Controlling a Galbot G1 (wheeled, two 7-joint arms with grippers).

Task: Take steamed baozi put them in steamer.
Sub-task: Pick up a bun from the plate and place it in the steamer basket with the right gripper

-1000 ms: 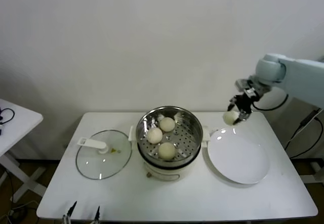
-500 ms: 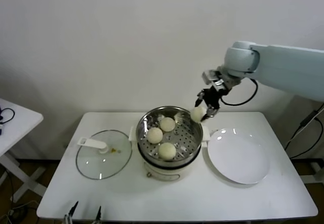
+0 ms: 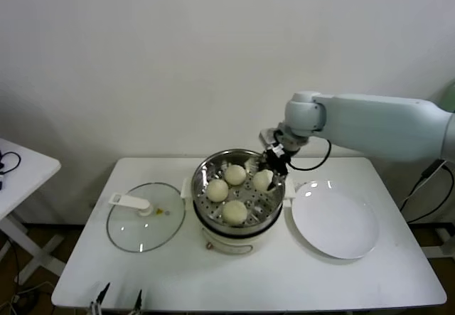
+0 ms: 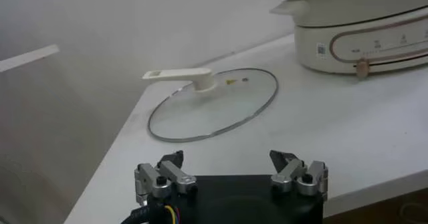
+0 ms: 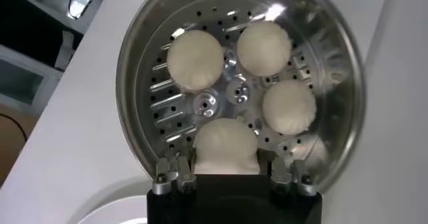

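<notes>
The right tool (image 3: 269,171) grasps a baozi (image 3: 262,180) over the steamer (image 3: 237,157); the left tool (image 4: 231,172) rests released above the desk (image 3: 178,272).

Head overlooks table; wrists share steamer (image 3: 238,187) closely.

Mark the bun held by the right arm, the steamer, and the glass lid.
held bun (image 5: 226,145), right wrist view, middle of its dough top.
steamer (image 3: 270,203), head view, bare perforated floor on its right side.
glass lid (image 3: 135,226), head view, clear glass below the white handle.
</notes>
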